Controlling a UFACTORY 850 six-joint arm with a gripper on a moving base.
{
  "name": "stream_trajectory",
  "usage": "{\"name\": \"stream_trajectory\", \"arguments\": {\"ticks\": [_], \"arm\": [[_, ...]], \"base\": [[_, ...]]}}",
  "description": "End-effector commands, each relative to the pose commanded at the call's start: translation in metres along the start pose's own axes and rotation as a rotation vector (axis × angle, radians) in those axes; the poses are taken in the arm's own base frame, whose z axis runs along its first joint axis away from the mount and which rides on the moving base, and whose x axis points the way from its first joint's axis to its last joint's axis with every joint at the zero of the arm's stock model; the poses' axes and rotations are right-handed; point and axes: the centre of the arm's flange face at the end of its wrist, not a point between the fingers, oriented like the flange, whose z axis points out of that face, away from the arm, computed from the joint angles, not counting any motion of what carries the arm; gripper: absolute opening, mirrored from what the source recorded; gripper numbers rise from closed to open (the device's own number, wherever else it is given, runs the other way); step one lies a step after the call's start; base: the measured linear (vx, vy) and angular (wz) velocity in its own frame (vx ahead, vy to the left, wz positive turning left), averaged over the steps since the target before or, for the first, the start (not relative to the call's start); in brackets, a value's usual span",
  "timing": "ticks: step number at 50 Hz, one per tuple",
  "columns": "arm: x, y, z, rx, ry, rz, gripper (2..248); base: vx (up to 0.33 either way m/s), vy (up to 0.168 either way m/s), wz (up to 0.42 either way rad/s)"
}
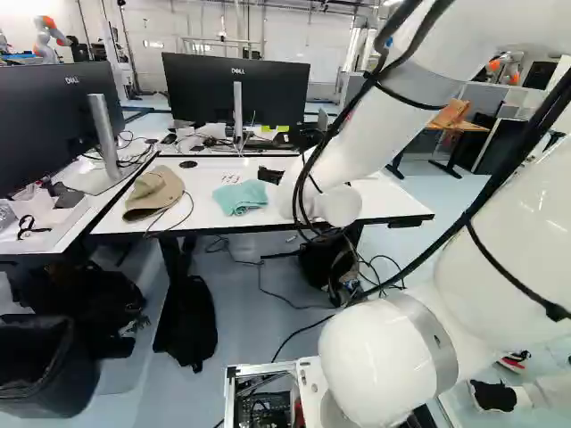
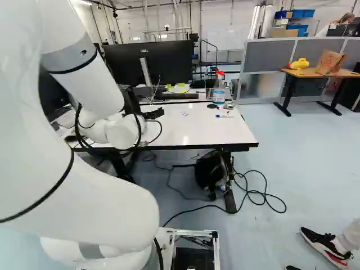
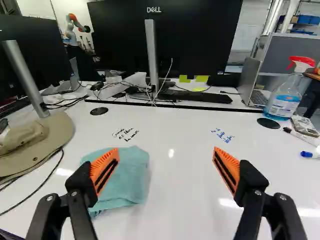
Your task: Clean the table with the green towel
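Observation:
My gripper (image 2: 153, 114) hangs over the white table (image 2: 214, 129) in the right base view. In the wrist view the gripper (image 3: 165, 157) stands wide open, holding nothing. A crumpled teal-green towel (image 3: 122, 175) lies on the tabletop beyond one orange-padded finger, which hides part of it; the towel reaches partway into the space between the fingers. The left base view shows the towel (image 1: 239, 197) between the hat and the arm. Ahead of the gripper are two small patches of handwriting, black writing (image 3: 125, 134) and blue writing (image 3: 222, 135).
A tan hat (image 3: 37, 140) and a cable lie beside the towel. On the opposite side are a spray bottle (image 3: 287, 92), markers (image 3: 310, 154) and a small box (image 3: 304, 125). Monitors (image 3: 165, 40) and a laptop (image 3: 250, 85) stand behind. A person's shoe (image 2: 326, 244) shows at right.

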Motion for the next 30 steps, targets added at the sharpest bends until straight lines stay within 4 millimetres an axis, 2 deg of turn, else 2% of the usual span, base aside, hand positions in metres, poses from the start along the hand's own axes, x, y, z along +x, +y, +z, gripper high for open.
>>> {"name": "stream_trajectory", "arguments": {"ticks": [30], "arm": [[0.009, -0.037, 0.029, 0.096, -0.006, -0.023, 247]], "base": [[0.0, 0.0, 0.0]]}}
